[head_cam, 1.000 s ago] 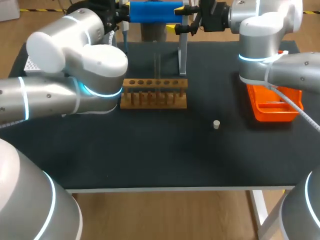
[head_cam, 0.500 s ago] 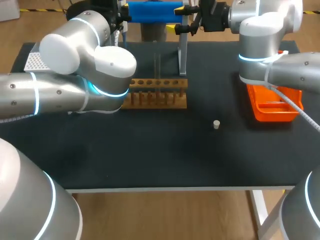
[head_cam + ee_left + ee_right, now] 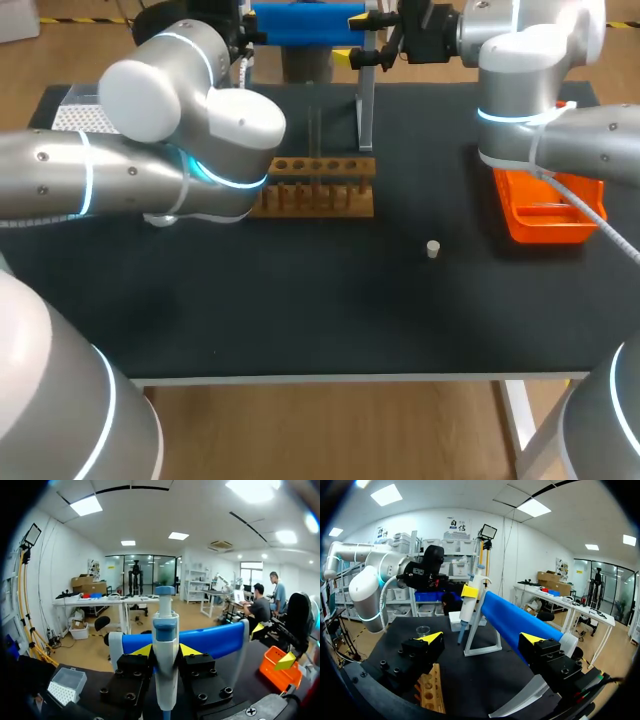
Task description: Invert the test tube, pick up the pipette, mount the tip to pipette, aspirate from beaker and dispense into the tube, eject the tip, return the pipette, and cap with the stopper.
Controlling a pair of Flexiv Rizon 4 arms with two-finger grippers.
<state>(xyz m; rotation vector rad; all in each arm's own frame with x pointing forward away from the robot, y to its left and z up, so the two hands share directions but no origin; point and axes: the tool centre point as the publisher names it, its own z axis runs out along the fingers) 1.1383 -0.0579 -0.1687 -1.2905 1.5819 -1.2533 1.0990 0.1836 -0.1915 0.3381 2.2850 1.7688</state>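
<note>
In the left wrist view the blue-and-white pipette stands upright between my left gripper's yellow tips, which are shut on it. Right behind it runs the stand's blue bar. The right wrist view shows that same pipette hanging beside the bar's far end. My right gripper is open, its fingers on either side of the bar's near end. The wooden tube rack holds a clear tube. A small white stopper lies on the mat. A shallow glass beaker sits past the rack.
An orange bin sits at the right edge under my right arm. A white tip box stands at the back left. My left arm's elbow hangs over the rack's left end.
My left arm's elbow has swung to the right, now overlapping the rack's left end. The right arm, stopper and rack have not moved.
</note>
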